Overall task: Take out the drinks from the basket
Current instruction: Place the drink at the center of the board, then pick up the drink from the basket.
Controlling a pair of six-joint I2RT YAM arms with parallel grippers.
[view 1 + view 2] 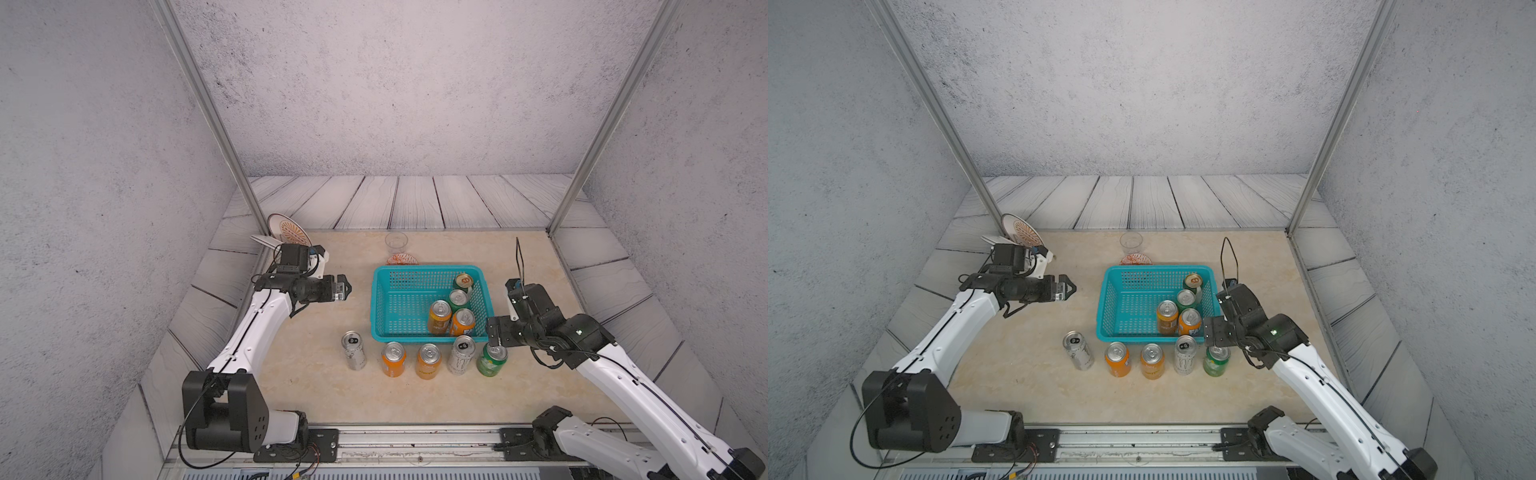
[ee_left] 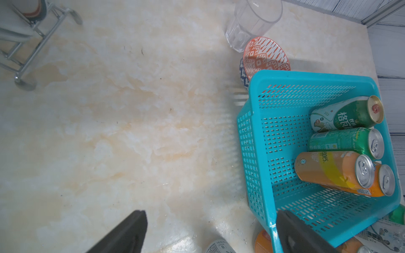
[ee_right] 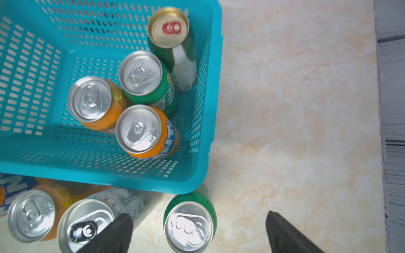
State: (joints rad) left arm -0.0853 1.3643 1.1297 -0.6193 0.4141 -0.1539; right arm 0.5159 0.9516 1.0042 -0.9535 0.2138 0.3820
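Just four drinks (image 1: 439,318) (clustered) in basket (image 1: 399,303)

Left tool (image 2: 211,215) spread wide, right tool (image 3: 198,215) likewise

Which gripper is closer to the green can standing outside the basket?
Right. The right gripper is open just above the green can; the left gripper hovers beyond the basket's opposite side.

A clear glass cup (image 1: 396,243) stands just behind a patterned bowl (image 1: 401,259).
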